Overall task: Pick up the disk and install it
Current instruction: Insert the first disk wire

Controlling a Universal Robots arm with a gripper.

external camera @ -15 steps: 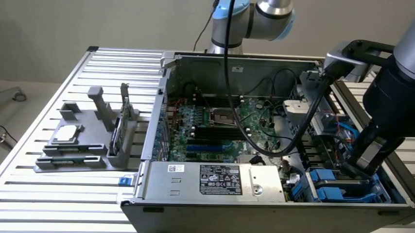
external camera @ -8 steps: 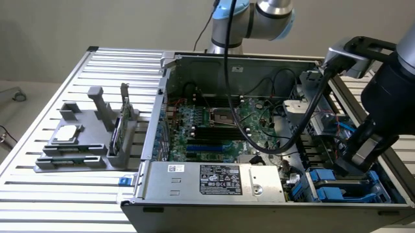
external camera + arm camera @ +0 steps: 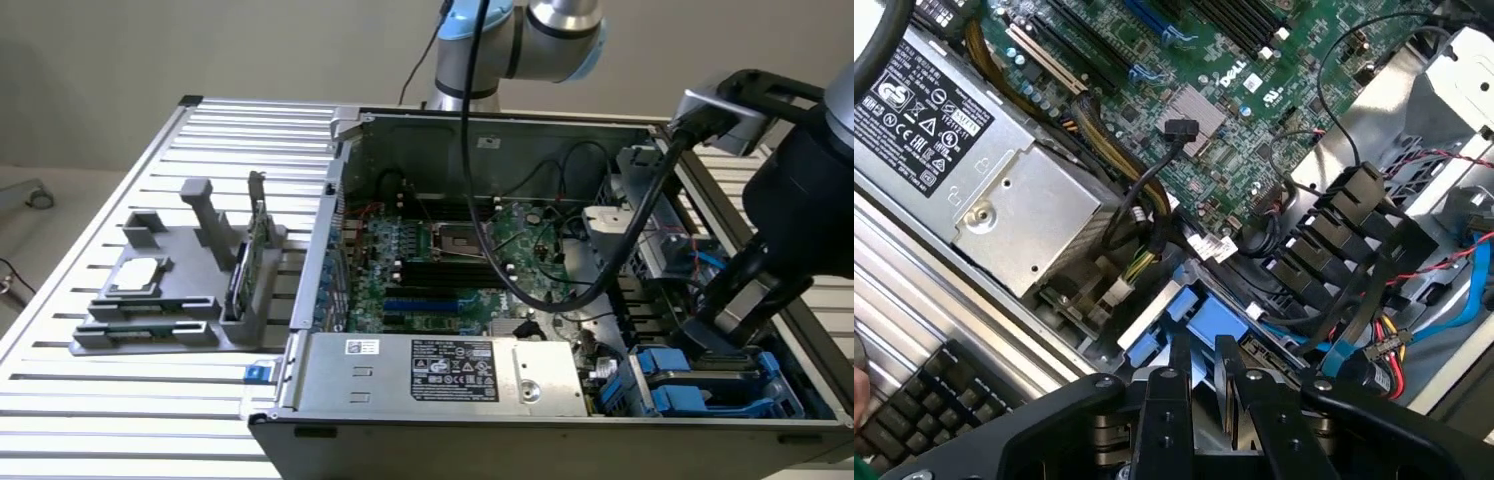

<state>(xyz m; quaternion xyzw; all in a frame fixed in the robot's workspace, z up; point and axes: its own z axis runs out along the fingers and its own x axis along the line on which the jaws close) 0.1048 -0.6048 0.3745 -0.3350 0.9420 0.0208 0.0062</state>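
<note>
My gripper (image 3: 1202,345) reaches down into the open computer case (image 3: 320,250), at the drive bay in the case's near corner on the exterior view's right. Its two dark fingers (image 3: 1179,365) stand close together, with an empty gap between them, above the blue plastic edge of the disk (image 3: 1199,315), which sits edge-on low in the bay. A white part of the disk shows beside the blue frame; its silver face is hidden. In the exterior view the gripper (image 3: 714,350) hangs just above several blue carriers (image 3: 681,390).
The silver power supply (image 3: 441,370) lies next to the bay, the green motherboard (image 3: 441,250) behind it. Black and blue cables (image 3: 1354,300) crowd the bay's side. A grey fixture (image 3: 174,290) with a small chip (image 3: 138,275) and an upright card (image 3: 254,250) stands on the slatted table.
</note>
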